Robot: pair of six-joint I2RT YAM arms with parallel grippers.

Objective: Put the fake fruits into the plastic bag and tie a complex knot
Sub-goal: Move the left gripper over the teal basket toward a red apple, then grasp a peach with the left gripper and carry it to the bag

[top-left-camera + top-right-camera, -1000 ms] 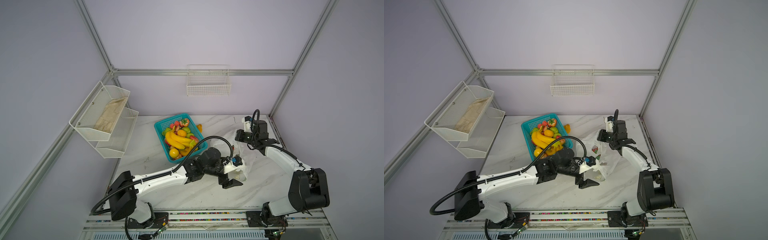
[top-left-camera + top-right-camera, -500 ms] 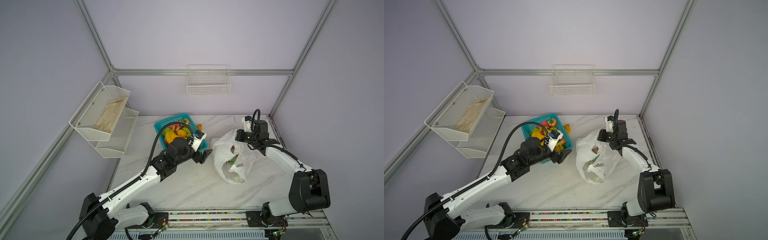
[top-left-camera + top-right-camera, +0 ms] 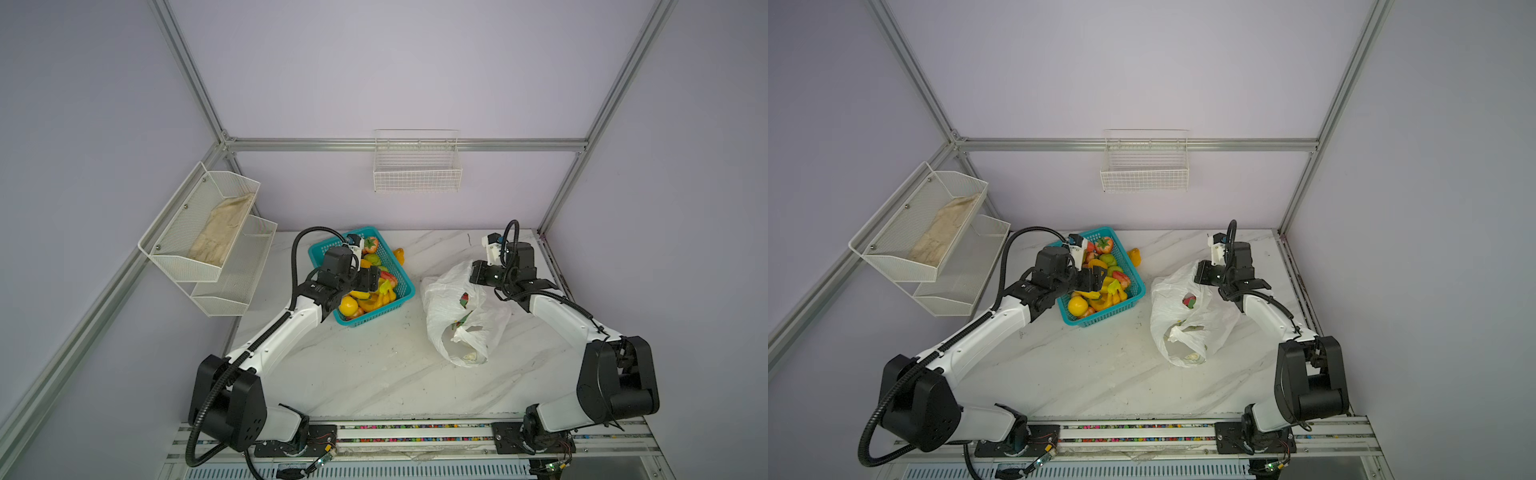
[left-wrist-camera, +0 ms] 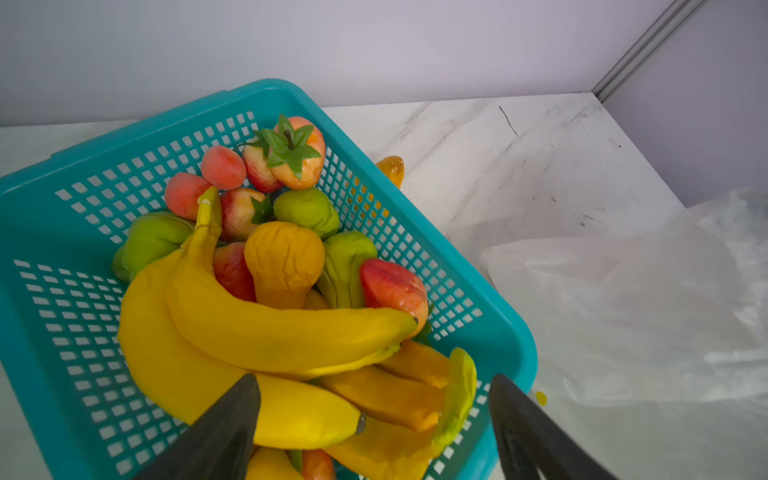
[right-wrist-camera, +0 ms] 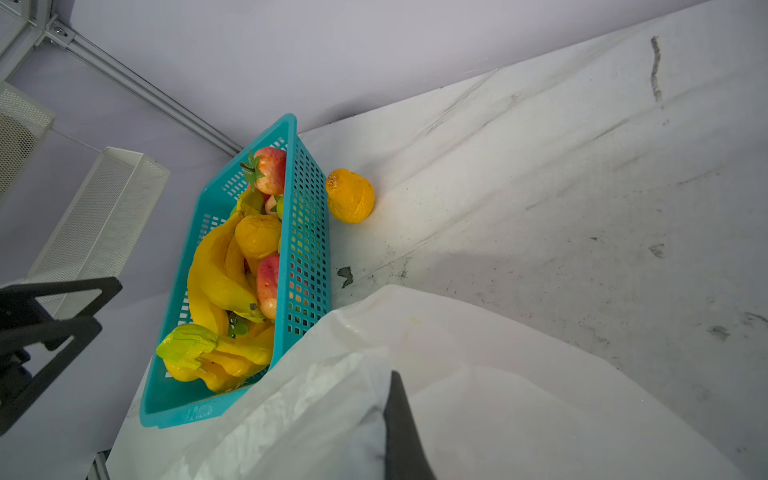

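Bimanual arrangement seen in both top views and both wrist views. The left tool (image 3: 371, 279) is hovering over the near end of the teal basket (image 3: 406, 279), its jaws standing wide apart and gripping nothing; in the left wrist view the left tool (image 4: 372, 379) is pointing down at the bananas (image 4: 270, 328) lying on top of the pile. Most of the fake fruits (image 3: 1100, 286) are lying in the basket: bananas, green and orange pieces, red strawberries. One yellow-orange fruit (image 3: 399, 254) is lying on the surface (image 3: 365, 374) just beside the basket's far right wall, also seen in the right wrist view (image 5: 350, 196). The plastic bag (image 3: 446, 307) is lying crumpled on the surface to the right of the basket, near it, with its mouth gaping toward the front edge; a red-and-green fruit (image 3: 464, 298) is showing through the thin plastic. The right tool (image 3: 478, 273) is closed, pinching the bag's far upper edge, and in the right wrist view the plastic is bunching around its dark finger (image 5: 400, 419).
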